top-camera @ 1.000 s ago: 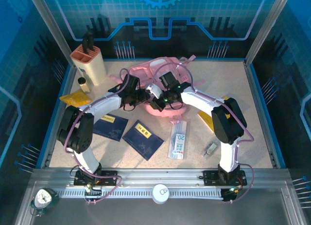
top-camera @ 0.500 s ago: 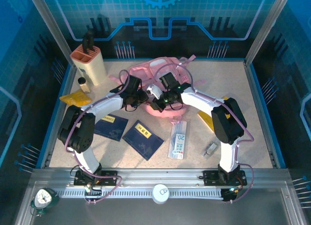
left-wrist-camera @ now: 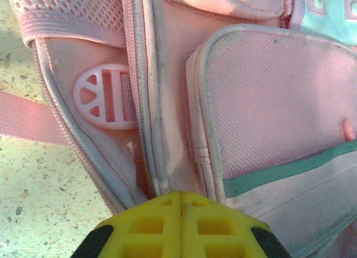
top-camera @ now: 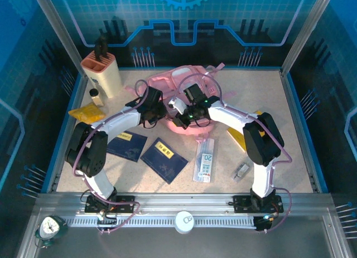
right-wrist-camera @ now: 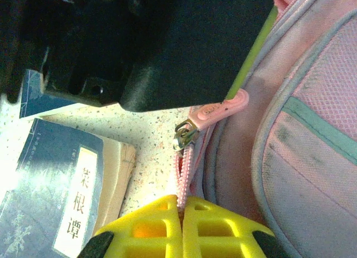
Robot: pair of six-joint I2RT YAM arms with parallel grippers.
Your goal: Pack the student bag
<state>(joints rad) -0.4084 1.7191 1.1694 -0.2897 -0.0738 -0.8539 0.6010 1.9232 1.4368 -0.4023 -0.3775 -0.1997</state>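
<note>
The bag (top-camera: 170,81) lay flat, front pockets up, at the middle of the bench (top-camera: 290,118) toward its far edge; its long axis seemed to run from far edge to near edge, though the arms covered much of it. Both claws were on it. The right claw (right-wrist-camera: 181,201) was pressed together on the pink zip tape at the bag's rim; the zip pull (right-wrist-camera: 186,134) sat just beyond its tips along the same line, apart from them. The left claw (left-wrist-camera: 181,198) was pressed together at a side seam by the strap buckle (left-wrist-camera: 106,96), apparently pinching fabric. The next move probably turned on that zip line, the left claw moving in toward the right one. Nothing showed inside the bag; whether the zip stood open, I could not tell. Nearer the near edge lay two blue books (top-camera: 127,144) (top-camera: 163,159) and a long pen pack (top-camera: 205,160). At the far left corner stood a tan holder (top-camera: 103,77) with dark handles in it.
</note>
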